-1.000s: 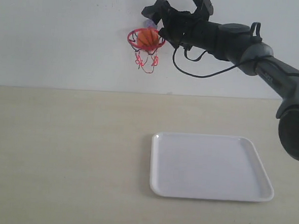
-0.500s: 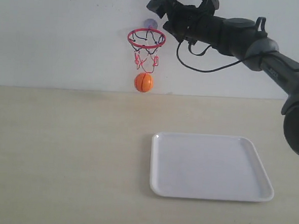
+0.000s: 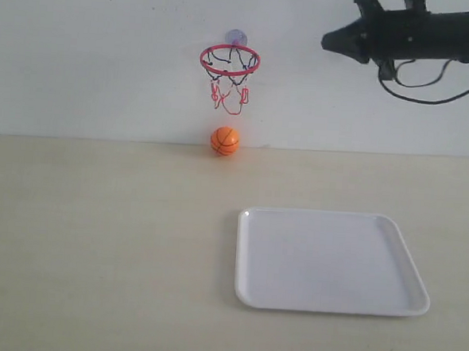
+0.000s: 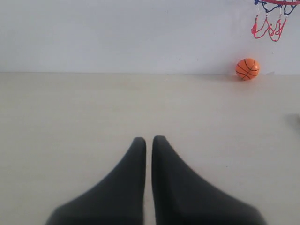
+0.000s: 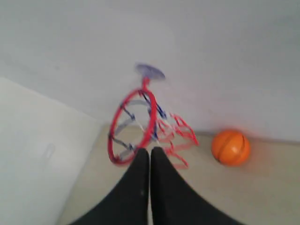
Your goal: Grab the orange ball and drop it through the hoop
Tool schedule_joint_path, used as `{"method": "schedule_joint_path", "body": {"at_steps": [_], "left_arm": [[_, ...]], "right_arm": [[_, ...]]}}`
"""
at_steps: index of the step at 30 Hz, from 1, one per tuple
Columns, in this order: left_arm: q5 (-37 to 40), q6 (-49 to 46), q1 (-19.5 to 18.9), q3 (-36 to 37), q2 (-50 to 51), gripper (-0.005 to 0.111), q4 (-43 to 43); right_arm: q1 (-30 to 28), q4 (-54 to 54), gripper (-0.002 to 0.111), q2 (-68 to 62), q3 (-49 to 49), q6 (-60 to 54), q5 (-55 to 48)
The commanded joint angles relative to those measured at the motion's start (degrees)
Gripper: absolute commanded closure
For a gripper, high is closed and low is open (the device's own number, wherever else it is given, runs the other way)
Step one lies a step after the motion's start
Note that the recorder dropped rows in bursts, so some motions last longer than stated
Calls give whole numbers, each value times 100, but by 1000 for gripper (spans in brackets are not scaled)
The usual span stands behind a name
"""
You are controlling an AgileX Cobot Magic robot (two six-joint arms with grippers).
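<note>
The hoop (image 3: pixel 229 61) hung on the white wall (image 3: pixel 82 55) by its suction cup, ring level and net dangling empty. The orange ball (image 3: pixel 225 141) sat straight below the hoop, clear of the net, down where the wall met the pale worktop (image 3: pixel 95 239). It was touching the surface.

The right gripper (image 3: pixel 325 43) was up in the air to the right of the hoop in the exterior view. It was a little above ring height and well apart from the hoop. Its two dark fingers (image 5: pixel 140 178) were pressed together with nothing between them.

The left gripper (image 4: pixel 148 140) was up above the worktop, well away from the hoop, with its fingers drawn together to a thin slit and holding nothing.

A white tray (image 3: pixel 333 261) lay flat on the worktop, below the hoop and off to its right, nearer the exterior camera.
</note>
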State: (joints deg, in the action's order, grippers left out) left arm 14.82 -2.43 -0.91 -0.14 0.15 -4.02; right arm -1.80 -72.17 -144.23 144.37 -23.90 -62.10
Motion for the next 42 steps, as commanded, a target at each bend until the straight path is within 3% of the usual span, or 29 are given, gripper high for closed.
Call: {"method": "schedule_joint_path", "body": {"at_steps": [1,4,9,12,16,21,24,29,31,42], "left_arm": [[-23,-26,-18,14,-15,103,-53],[-23,-26,-18,14,-15,103,-53],[-23,-26,-18,14,-15,103,-53],[-23,-26,-18,14,-15,103,-53],[-23,-26,-18,14,-15,103,-53],[-23,-26,-18,14,-15,103,-53],[-23,-26,-18,14,-15,103,-53],[-23,-26,-18,14,-15,103,-53],[-23,-26,-18,14,-15,103,-53],[-23,-26,-18,14,-15,103,-53]], "right_arm": [[-561,568,109,66,31,420,-787],[-722,785,109,235,31,1212,-787],[-557,1036,109,883,31,1161,-787],[-409,2123,109,1398,31,1390,-787],[-228,4142,109,2162,-93,2487,-787],[-228,5116,109,3523,-1348,2390,-787],[-228,5137,109,4339,-2464,2390,-787],[29,4961,109,6452,-5285,2225,-787],[31,4787,109,6881,-5808,2225,-787],[31,4759,109,7489,-6106,2223,-787]]}}
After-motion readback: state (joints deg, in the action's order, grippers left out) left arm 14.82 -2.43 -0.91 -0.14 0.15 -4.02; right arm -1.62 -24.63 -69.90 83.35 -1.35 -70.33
